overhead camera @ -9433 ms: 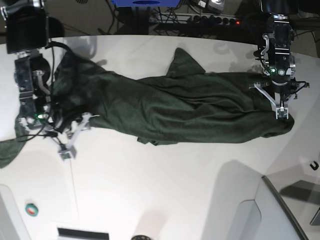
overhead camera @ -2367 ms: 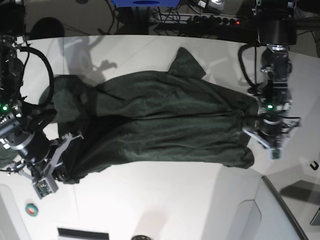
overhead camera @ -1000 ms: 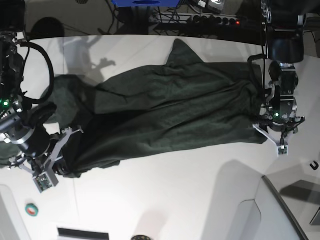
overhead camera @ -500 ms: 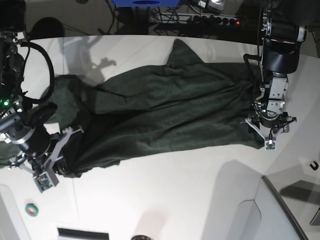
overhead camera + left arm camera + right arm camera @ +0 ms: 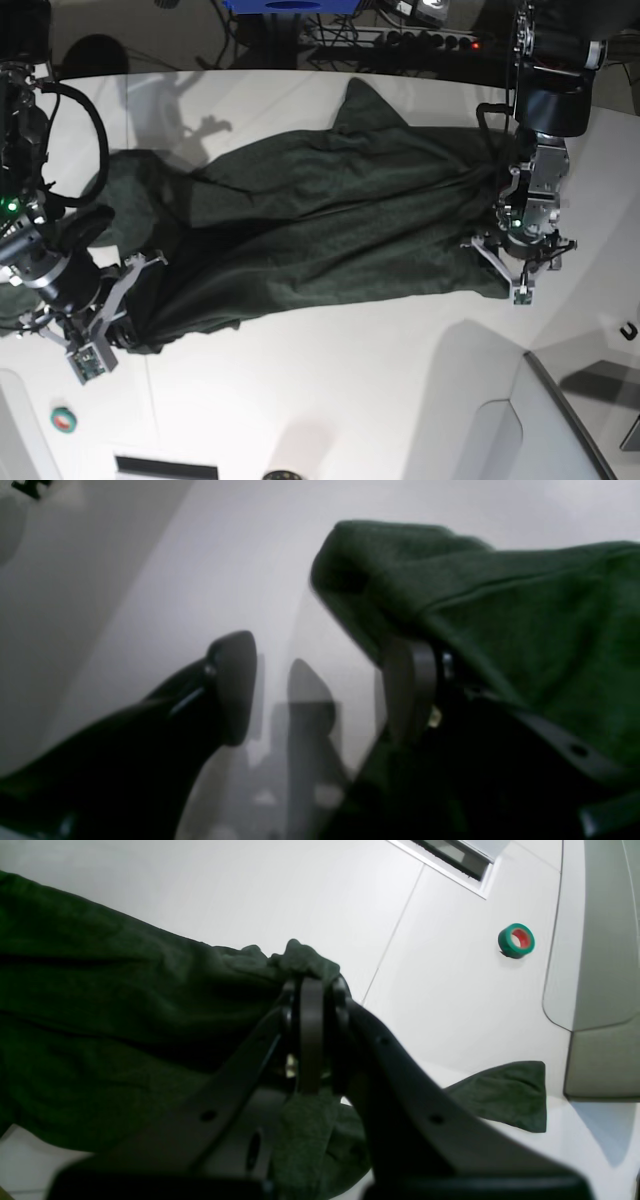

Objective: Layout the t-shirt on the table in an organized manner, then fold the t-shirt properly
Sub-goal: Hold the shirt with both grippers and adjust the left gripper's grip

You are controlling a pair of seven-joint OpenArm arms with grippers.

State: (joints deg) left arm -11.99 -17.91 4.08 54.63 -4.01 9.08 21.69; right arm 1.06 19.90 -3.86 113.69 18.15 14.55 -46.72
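Tension mattered: your right gripper [image 5: 311, 1040] stayed clamped on the t-shirt [image 5: 320, 230]; left gripper [image 5: 320, 690] gaped beside the shirt's right end.

The base view looks straight down from high above the large white table [image 5: 330, 380]. Each wrist view looks low and close along its own arm. All three share the dark green soft t-shirt [image 5: 320, 235] [image 5: 525, 620] [image 5: 100, 1005].
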